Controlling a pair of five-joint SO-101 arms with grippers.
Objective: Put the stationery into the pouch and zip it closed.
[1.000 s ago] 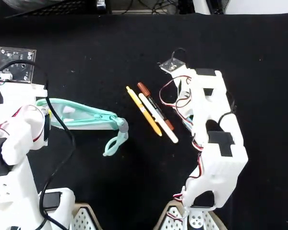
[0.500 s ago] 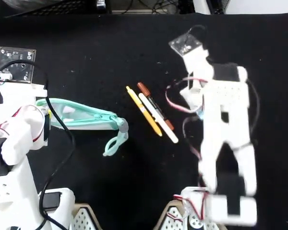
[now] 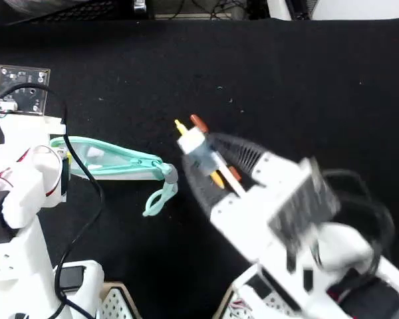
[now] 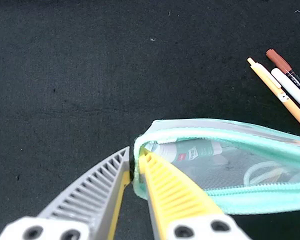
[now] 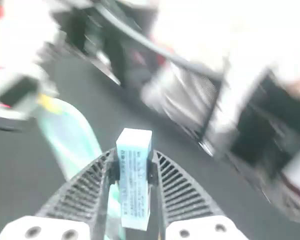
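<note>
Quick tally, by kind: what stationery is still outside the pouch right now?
Pens on the table: 3 (yellow pen, brown pen, white pen)
Eraser, clamped in the right jaws: 1
Total: 4

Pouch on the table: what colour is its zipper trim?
The pouch has mint-green zipper trim, clearest in the left wrist view.

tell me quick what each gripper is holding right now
Left gripper: closed on the open end of the pouch.
Right gripper: closed on an eraser.
</note>
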